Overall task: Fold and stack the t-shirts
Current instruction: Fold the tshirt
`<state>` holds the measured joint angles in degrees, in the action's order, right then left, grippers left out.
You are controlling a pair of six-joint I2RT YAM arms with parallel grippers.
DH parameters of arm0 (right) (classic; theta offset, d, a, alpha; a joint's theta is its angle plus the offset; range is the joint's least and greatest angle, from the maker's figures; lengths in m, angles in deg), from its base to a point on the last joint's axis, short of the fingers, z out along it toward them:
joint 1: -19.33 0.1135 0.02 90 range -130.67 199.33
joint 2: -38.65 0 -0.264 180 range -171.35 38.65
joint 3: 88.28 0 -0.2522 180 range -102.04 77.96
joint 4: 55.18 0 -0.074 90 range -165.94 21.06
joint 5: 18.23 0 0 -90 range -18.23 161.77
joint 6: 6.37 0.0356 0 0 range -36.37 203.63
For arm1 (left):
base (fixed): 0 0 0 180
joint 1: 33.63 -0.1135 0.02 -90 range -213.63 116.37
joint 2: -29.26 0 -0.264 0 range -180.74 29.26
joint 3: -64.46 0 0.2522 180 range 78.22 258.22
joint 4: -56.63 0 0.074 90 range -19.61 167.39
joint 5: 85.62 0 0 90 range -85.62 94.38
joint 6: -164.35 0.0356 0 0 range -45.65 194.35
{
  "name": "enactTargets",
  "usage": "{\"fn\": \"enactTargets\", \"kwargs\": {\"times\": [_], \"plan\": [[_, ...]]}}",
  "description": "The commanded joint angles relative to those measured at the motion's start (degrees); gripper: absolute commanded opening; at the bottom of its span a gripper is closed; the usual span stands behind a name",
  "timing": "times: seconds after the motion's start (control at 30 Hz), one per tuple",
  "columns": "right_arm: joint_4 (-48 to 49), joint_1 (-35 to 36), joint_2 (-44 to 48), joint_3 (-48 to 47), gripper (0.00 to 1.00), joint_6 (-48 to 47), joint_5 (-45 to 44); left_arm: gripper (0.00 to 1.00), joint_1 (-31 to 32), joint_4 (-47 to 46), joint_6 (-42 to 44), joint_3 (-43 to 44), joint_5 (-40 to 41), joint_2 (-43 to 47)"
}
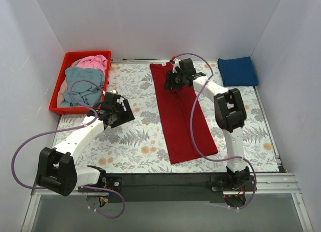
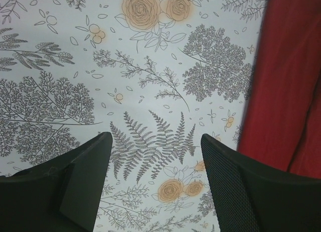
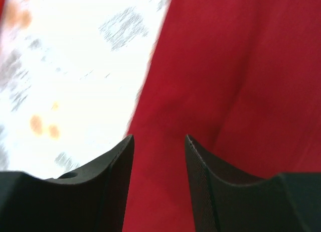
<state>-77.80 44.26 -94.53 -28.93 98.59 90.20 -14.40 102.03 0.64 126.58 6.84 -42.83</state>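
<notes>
A dark red t-shirt (image 1: 180, 114) lies flat as a long folded strip in the middle of the table. My right gripper (image 1: 169, 83) hovers over its far left part; in the right wrist view its jaws (image 3: 159, 137) stand apart with the red cloth (image 3: 235, 66) showing flat between them. My left gripper (image 1: 123, 111) is open over bare tablecloth to the left of the strip (image 2: 156, 146), with the red shirt's edge (image 2: 286, 81) at the right of that view. A folded navy blue t-shirt (image 1: 238, 71) rests at the back right. Pink (image 1: 95, 62) and grey-blue (image 1: 85, 84) t-shirts lie bunched in the basket.
A red plastic basket (image 1: 85, 54) stands at the back left corner. A floral tablecloth (image 1: 135, 141) covers the table. White walls close in the left, back and right sides. Purple cables loop from both arms, the right one across the red shirt.
</notes>
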Motion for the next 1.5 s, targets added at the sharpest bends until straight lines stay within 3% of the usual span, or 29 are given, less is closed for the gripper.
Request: {"fn": "enactTargets", "kwargs": {"times": [0.0, 0.17, 0.4, 0.6, 0.87, 1.0, 1.17, 1.27, 1.47], "plan": [[-1.94, 2.40, 16.09, 10.18, 0.52, -2.83, 2.31, 0.71, 0.90, -0.70, -0.03, -0.02, -1.40, 0.99], [-11.60, 5.56, 29.09, 28.80, 0.49, -6.08, -1.28, 0.71, 2.31, -1.40, 0.41, -0.02, -1.58, 2.05], [-20.40, 17.41, 37.47, 45.18, 0.43, -6.97, -6.21, 0.71, 3.36, -2.11, 1.03, -0.37, -1.93, 1.78], [-21.98, 24.63, 34.06, 46.25, 0.42, -4.68, -6.75, 0.70, 3.72, -2.02, 0.24, -0.46, -2.11, 2.05], [-25.76, 30.62, 19.21, 32.02, 0.41, -6.43, -1.92, 0.70, 3.80, 1.23, 0.41, -0.55, 0.61, 4.50], [-27.78, 31.85, 17.69, 27.09, 0.39, -6.96, -2.00, 0.70, 3.80, 2.99, 0.15, -0.81, 0.88, 5.82], [-30.59, 31.67, 26.80, 27.08, 0.44, -4.24, -11.54, 0.70, 4.68, 5.79, -0.90, -1.86, -0.96, 7.32], [-31.21, 29.92, 35.49, 32.26, 0.47, -0.13, -18.15, 0.70, 6.52, 7.55, -1.96, -2.13, -2.36, 6.88], [-31.04, 20.96, 51.50, 50.27, 0.47, 5.51, -20.28, 0.70, 13.73, 8.88, -6.70, -1.69, -6.59, 3.11]]}}
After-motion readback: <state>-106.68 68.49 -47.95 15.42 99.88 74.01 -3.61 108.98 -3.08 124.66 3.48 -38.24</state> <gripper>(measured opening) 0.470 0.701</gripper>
